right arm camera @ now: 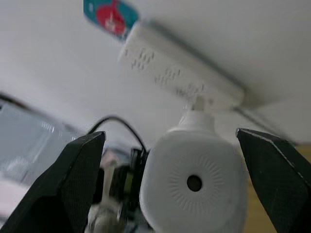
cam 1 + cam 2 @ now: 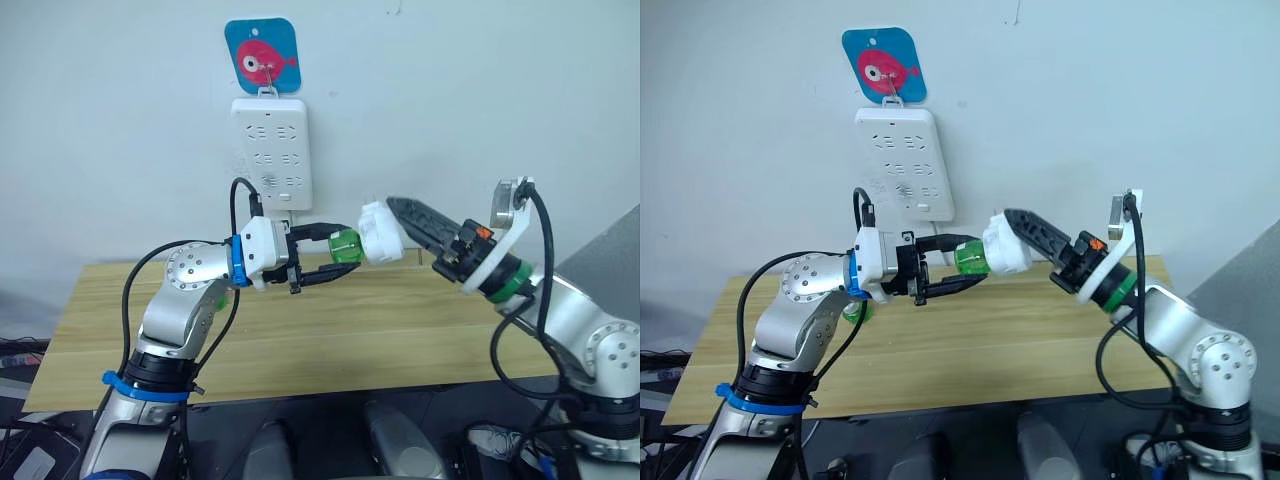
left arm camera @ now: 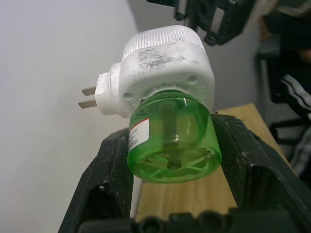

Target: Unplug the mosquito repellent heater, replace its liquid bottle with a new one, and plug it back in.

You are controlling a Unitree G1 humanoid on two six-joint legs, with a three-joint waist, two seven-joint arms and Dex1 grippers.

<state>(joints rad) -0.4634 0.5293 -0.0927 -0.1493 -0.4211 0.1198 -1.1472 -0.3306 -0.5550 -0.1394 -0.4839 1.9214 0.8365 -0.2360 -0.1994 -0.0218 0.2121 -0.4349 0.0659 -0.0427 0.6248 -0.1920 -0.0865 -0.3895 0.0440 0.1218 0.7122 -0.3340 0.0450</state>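
**Heater held in mid-air between both grippers, bottle in the left jaws**

Left gripper (image 2: 322, 254): we see its two black fingers (image 3: 109, 179) on either side of the green bottle (image 3: 172, 138), pressed against its sides. The jaws are clamped on the bottle.

Right gripper (image 2: 400, 222): in the right wrist view its fingers (image 1: 73, 177) stand wide of the heater (image 1: 194, 182), with a gap on both sides. In the head views the heater sits at the fingertips; we cannot tell whether they grip it.

Heater (image 2: 381, 234): it is off the wall and above the table (image 2: 300, 340), between the two grippers. The bottle is seated in its underside, and the joined pair lies roughly level, bottle end toward the left gripper, vented top toward the right gripper. The two metal prongs (image 3: 89, 97) stick out sideways toward the wall, across that long axis.

Surroundings: the power strip (image 2: 272, 150) hangs on the wall above and behind the left gripper, under a blue fish hook plate (image 2: 262, 58). The heater is below the strip's bottom edge and off to its right. The table's far edge meets the wall; there is open wood under both grippers.
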